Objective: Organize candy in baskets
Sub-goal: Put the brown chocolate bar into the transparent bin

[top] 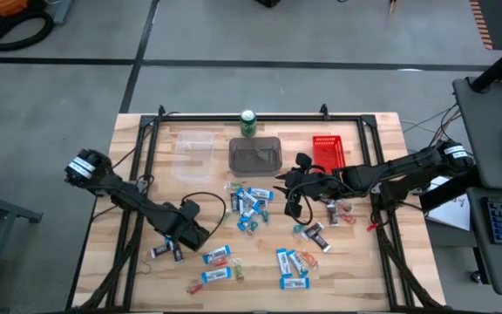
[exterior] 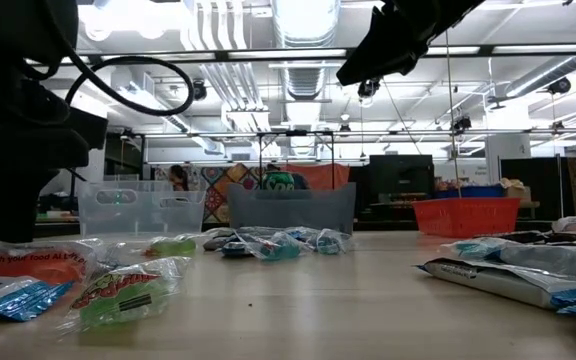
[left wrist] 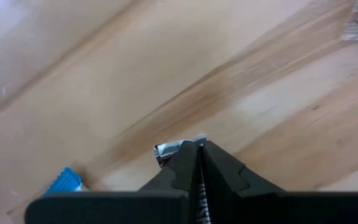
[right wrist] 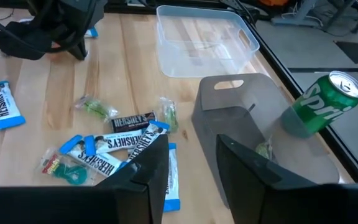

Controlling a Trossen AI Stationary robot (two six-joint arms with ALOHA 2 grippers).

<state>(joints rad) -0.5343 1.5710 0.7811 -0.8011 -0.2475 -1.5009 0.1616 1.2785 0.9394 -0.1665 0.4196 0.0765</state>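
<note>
Two grippers are engaged: the left gripper point(left wrist: 199, 163), jaws shut empty beside a dark mini bar point(left wrist: 174, 150) at the table's point(top: 373, 279) 8 o'clock, should lift straight up. The right gripper point(right wrist: 190, 163) hovers empty, jaws parted, beside the grey basket point(top: 255, 154) at 12 o'clock.

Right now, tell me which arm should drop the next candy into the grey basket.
Probably the right. The right gripper hangs open beside the grey basket, above the candy pile. The left gripper is down at the table's near-left part, shut empty beside a dark mini bar, farther from that basket.
</note>
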